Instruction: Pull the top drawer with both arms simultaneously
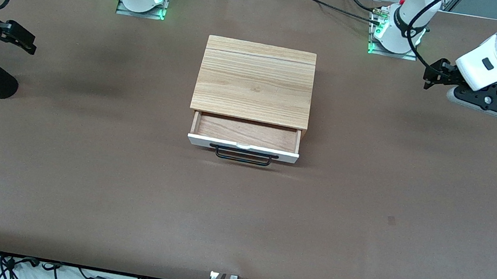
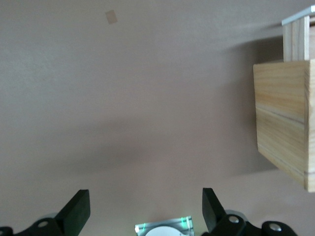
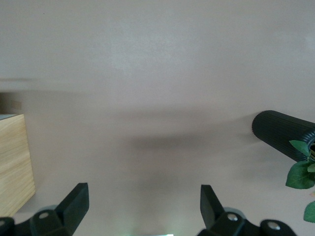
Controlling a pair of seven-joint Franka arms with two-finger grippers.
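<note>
White-fronted, the top drawer (image 1: 243, 146) sits at frame centre, part-open under the cabinet (image 1: 254, 81). Left end effector (image 1: 434, 74) at upper right and right end effector (image 1: 19, 38) at upper left hover with fingers apart, empty — you'd likely bring both to the black handle (image 1: 243, 156).

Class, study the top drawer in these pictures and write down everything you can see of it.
The top drawer is shallow and wide, with a white front panel and a long black wire loop handle. Its inside looks like light brown wood and holds nothing visible. It stands partly pulled out of the light-wood cabinet, toward the front camera, level and straight. Neither gripper touches it; both are open and off at the table's ends.
</note>
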